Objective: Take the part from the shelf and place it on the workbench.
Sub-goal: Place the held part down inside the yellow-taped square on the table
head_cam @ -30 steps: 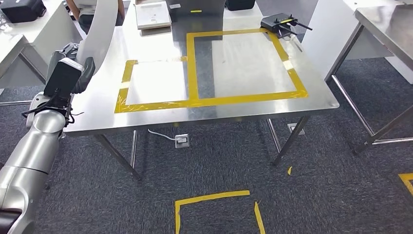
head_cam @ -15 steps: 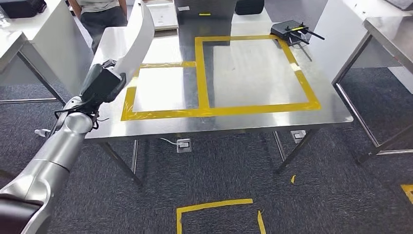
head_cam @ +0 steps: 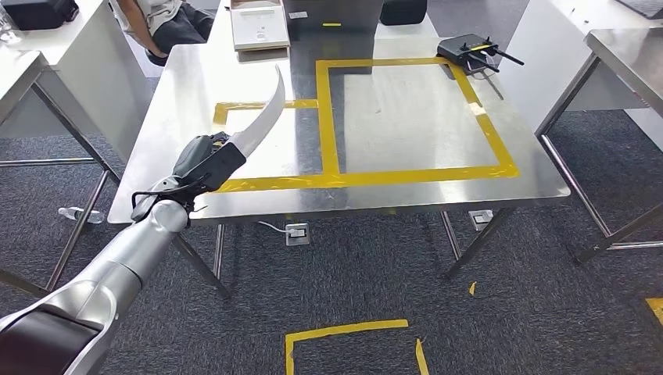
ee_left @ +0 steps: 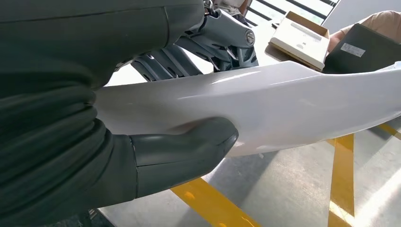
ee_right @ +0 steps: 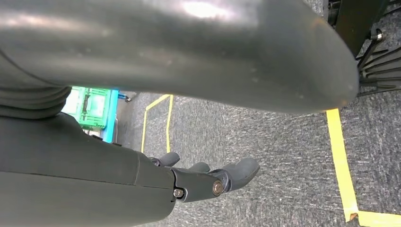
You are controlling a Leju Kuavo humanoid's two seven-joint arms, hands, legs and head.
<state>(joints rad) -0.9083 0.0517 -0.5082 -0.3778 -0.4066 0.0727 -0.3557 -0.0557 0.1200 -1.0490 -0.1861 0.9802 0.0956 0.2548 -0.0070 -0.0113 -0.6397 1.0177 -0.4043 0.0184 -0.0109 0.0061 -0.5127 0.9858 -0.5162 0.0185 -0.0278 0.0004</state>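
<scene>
The part (head_cam: 264, 117) is a long, curved white panel. My left hand (head_cam: 207, 162) grips its lower end, and the panel rises over the near left of the steel workbench (head_cam: 406, 117), above the smaller yellow-taped box (head_cam: 258, 141). In the left wrist view the thumb (ee_left: 189, 151) presses on one face of the white panel (ee_left: 283, 109) and the darker fingers wrap behind it. My right hand (ee_right: 208, 177) hangs over the grey carpet with its fingers apart and nothing in it.
A larger yellow-taped square (head_cam: 500, 148) covers the bench's right half. A black device (head_cam: 469, 53) sits at its far right corner and a flat box (head_cam: 260, 25) at the back. A person (head_cam: 168, 19) sits behind. Other tables (head_cam: 625, 55) stand at both sides.
My left arm has swung right and inward with the panel, from the bench's left edge to over the small taped box. The panel now leans lower. The view has shifted slightly.
</scene>
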